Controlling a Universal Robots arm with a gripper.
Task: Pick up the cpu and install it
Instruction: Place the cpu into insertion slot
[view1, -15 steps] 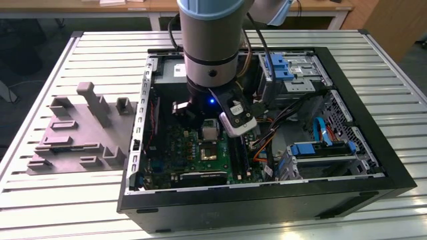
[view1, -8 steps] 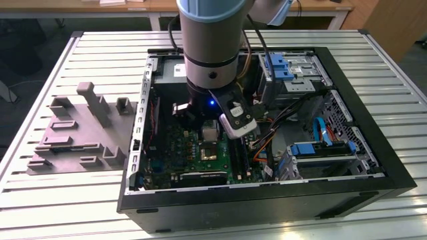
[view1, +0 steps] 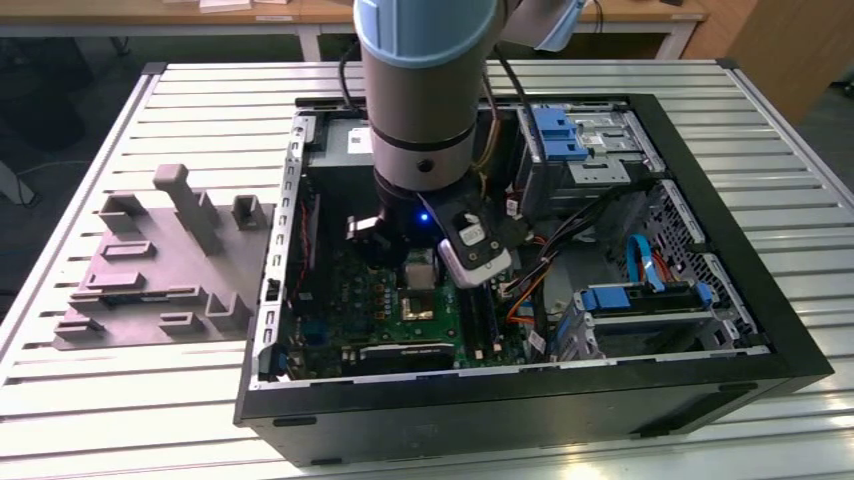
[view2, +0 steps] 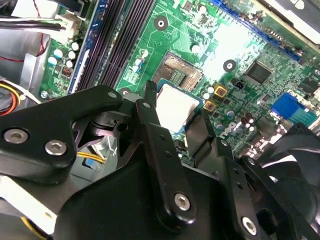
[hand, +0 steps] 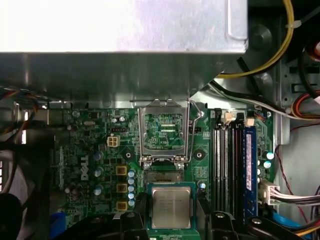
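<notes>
Ext. view: arm cut off by pic's top edge; its wrist covers the mid part of the motherboard. Second wrist view: fingers hide two side edges of cpu. First wrist view: metal box cut off at top.

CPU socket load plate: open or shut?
Open. In the first wrist view the load plate is swung back and the socket contacts are bare; the gripper holds the cpu, not seated.
</notes>
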